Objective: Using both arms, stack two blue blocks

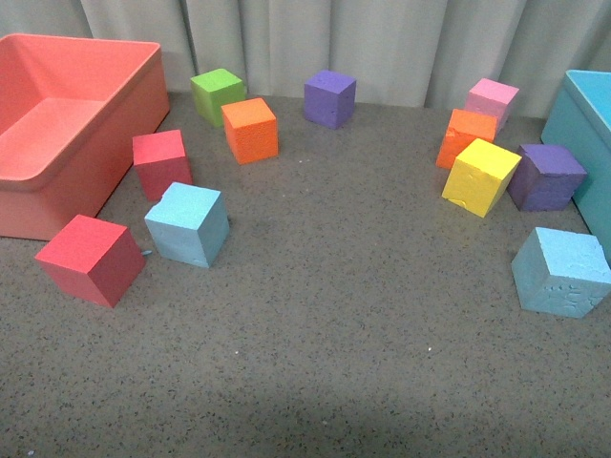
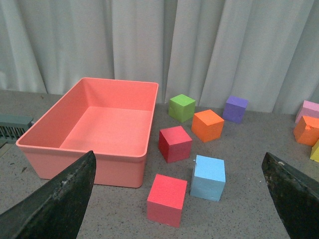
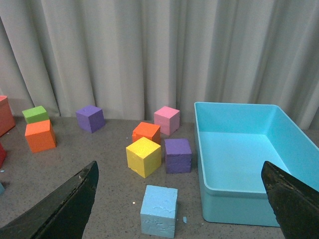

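Two blue blocks unstacked, well apart: left block, right block | left gripper spread, empty | right gripper spread, empty | risk: a jaw may clip red cube by left block, or bin by right block

Left blue block matt foam, smooth; right blue block pitted; tabletop speckled matt.

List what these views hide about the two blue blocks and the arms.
- Front view: both arms are out of frame.
- Left wrist view: the left fingers are cropped to their tips, and the dented blue block is out of frame.
- Right wrist view: the right fingers are cropped likewise, and the smooth blue block is cut off at the edge.
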Action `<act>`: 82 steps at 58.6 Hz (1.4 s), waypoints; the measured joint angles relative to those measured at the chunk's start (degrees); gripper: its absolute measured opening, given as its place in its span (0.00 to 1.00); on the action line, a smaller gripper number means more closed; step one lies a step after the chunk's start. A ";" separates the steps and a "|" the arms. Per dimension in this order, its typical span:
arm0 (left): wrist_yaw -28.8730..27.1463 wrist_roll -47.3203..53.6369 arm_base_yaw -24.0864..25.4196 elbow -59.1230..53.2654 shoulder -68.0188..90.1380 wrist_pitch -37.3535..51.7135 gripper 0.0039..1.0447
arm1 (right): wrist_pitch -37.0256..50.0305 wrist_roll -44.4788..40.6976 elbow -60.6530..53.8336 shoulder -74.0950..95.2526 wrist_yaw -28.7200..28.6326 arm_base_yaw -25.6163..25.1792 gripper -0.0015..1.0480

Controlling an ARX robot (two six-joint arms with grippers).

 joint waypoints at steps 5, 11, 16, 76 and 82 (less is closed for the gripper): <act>0.00 -0.02 0.00 0.00 0.00 0.00 0.94 | 0.00 0.00 0.00 0.00 0.00 0.00 0.91; 0.00 0.00 0.00 0.00 0.00 0.02 0.94 | 0.00 0.00 0.00 0.00 0.00 -0.02 0.91; 0.00 0.00 0.00 0.00 0.00 0.02 0.94 | 0.00 0.00 0.00 0.00 0.00 -0.02 0.91; -0.04 0.00 0.00 0.00 0.00 0.00 0.94 | 9.03 8.76 24.30 72.13 9.25 3.56 0.91; -0.04 0.00 0.00 0.00 0.00 0.02 0.94 | 7.69 10.43 30.36 81.88 6.91 3.15 0.91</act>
